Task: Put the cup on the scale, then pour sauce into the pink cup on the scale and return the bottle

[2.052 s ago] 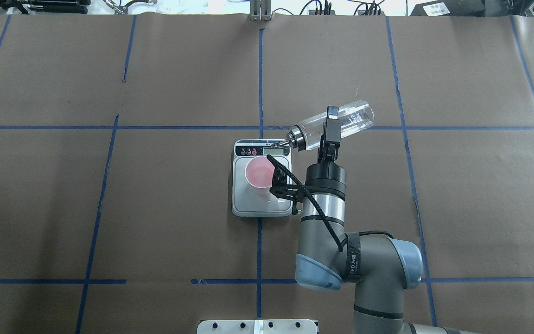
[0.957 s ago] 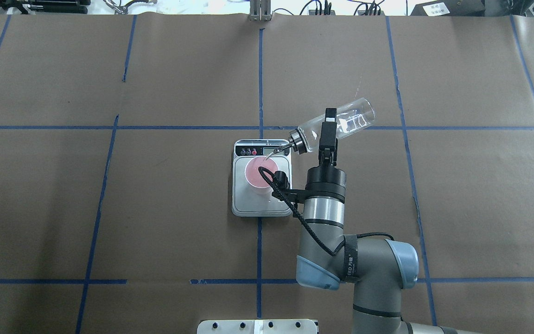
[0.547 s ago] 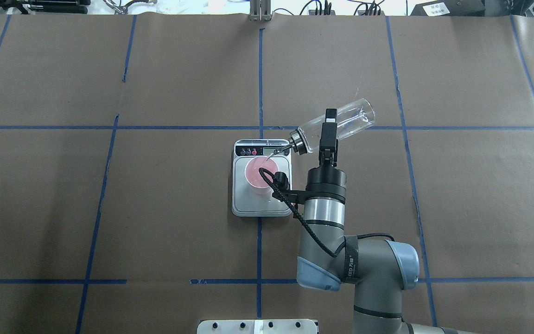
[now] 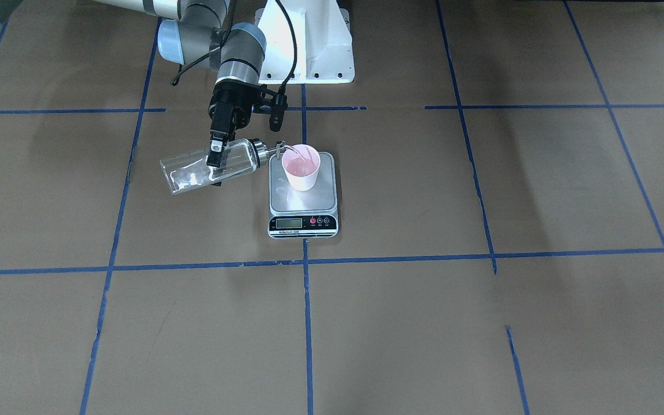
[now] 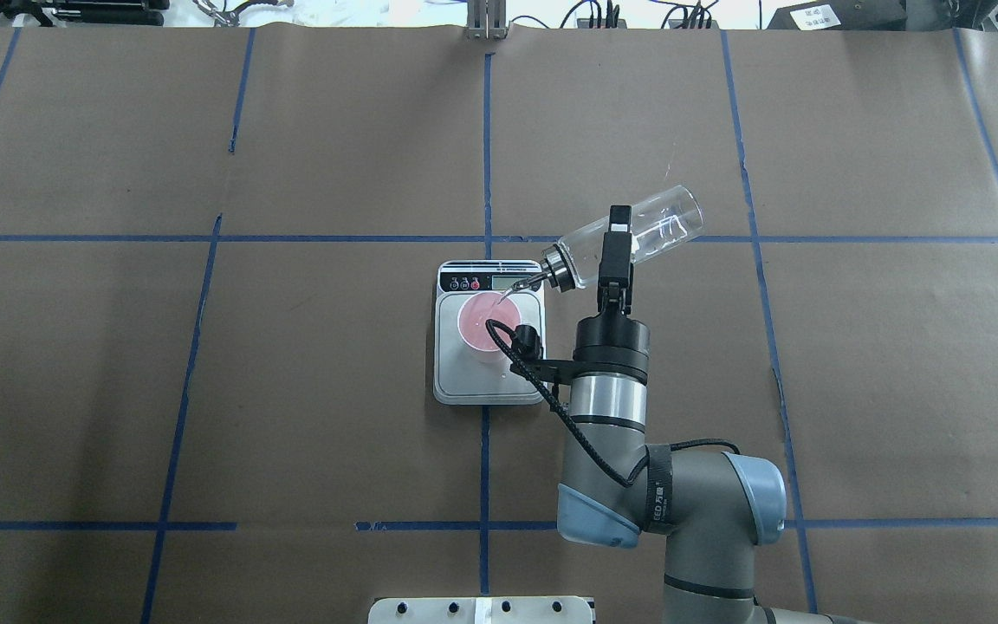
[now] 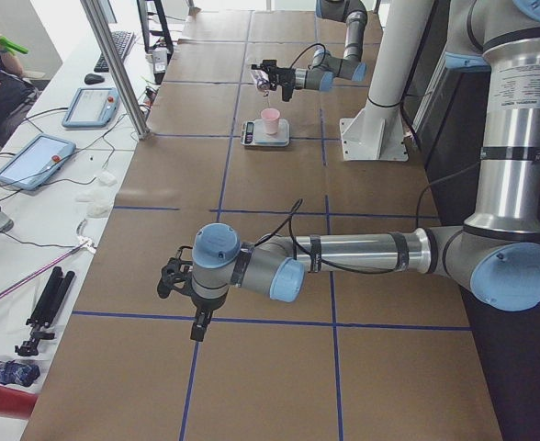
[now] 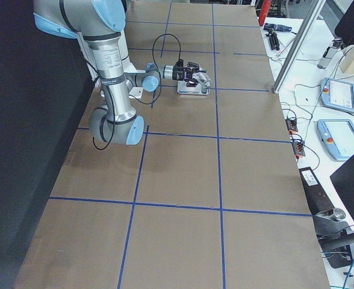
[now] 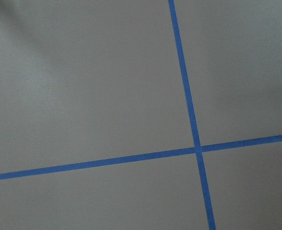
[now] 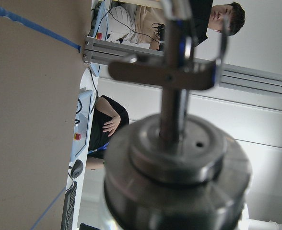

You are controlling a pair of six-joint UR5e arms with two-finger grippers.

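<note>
The pink cup (image 5: 477, 328) stands upright on the scale (image 5: 464, 381), also in the front view (image 4: 301, 168) on its platform (image 4: 303, 202). My right gripper (image 5: 616, 240) is shut on the clear glass bottle (image 5: 651, 227), held tilted with the base raised and the spout (image 5: 523, 282) over the cup's far rim. A thin pale streak runs from the spout into the cup. The bottle's collar fills the right wrist view (image 9: 177, 163). My left gripper (image 6: 183, 289) hangs low over the table far from the scale; I cannot tell whether it is open or shut.
Brown paper with blue tape lines (image 5: 486, 156) covers the table. The robot's white base (image 4: 303, 46) stands behind the scale. A metal post (image 6: 114, 64) and a side table with tablets (image 6: 31, 161) lie beyond the far edge, with people seated there.
The right arm tipped the bottle further. The cup's inside looks darker pink. Almost nothing moved in the last half second.
</note>
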